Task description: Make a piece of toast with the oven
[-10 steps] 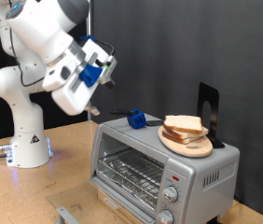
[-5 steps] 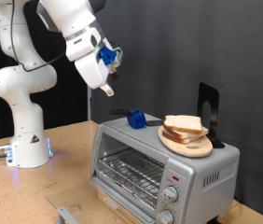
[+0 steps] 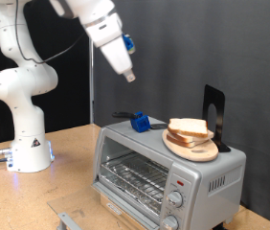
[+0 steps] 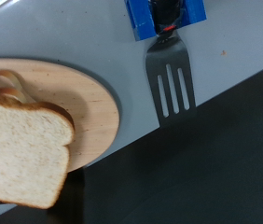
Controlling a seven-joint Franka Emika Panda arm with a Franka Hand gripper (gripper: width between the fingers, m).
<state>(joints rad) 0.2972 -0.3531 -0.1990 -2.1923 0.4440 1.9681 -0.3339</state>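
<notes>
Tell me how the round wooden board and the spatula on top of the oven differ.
The wooden board is round and tan, while the spatula is a grey slotted blade with a black handle. The wooden board carries stacked bread slices; the spatula carries nothing. In the exterior view the wooden board sits further towards the right than the spatula. Both rest on the oven top.

A light brown wooden tabletop [image 3: 68,182] carries the boxy silver-grey toaster oven [image 3: 168,171] and the white robot base [image 3: 28,151]. The oven's flat top bears a round wooden board [image 3: 192,147] stacked with bread slices, and a black-handled slotted spatula [image 4: 169,65].
</notes>
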